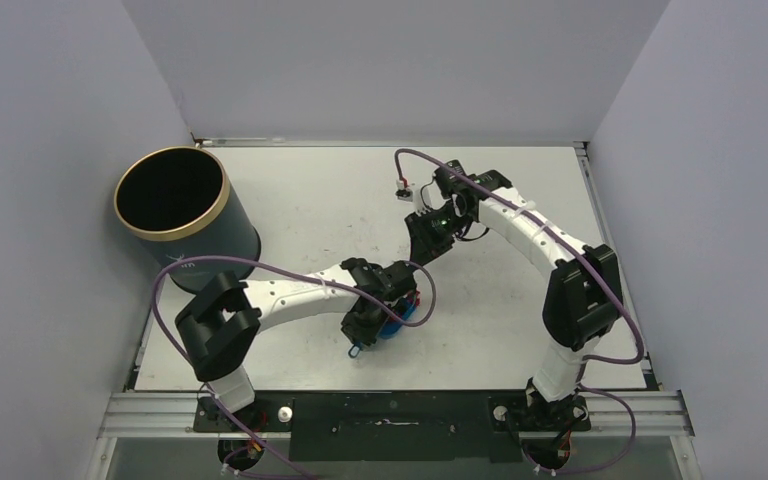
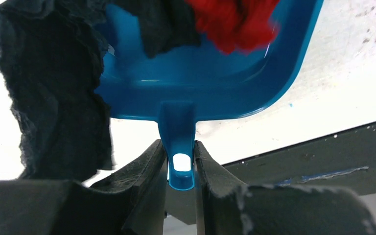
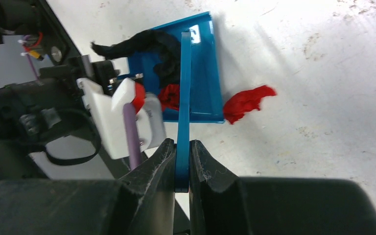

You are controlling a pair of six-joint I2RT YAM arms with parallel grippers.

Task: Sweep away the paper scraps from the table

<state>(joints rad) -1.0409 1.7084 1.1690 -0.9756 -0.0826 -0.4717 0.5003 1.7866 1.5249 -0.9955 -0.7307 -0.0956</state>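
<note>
Status: mostly done, not finished.

- Left jaws: closed tight on the dustpan handle (image 2: 178,128), one pad on each side of the tab. The dustpan (image 2: 210,93) sits mid-desk, just in front of my left wrist.
- Right jaws: pinched shut on the brush (image 3: 183,88). I see it edge-on as a thin blue strip running from the jaws out over the pan. I can't see the bristle end.
- In the pan: a black scrap (image 3: 152,44) draped over the pan's side wall, and a red scrap (image 2: 235,22) deeper in.
- Still out: one loose red scrap (image 3: 247,103) on the desk (image 3: 323,58) at a corner of the pan's open lip. Can't tell if it's touching or just beside it.
- Loose scrap orientation: elongated, lying flat. Its long axis runs away from the lip, roughly square to it, fat end nearest the pan and thin tail pointing off across the bare desk.
- No other scraps visible, though my arms hide part of the desk in the top view.

My read: one more stroke toward the lip, then probably tip it into the black bin (image 1: 185,215) at far left.
</note>
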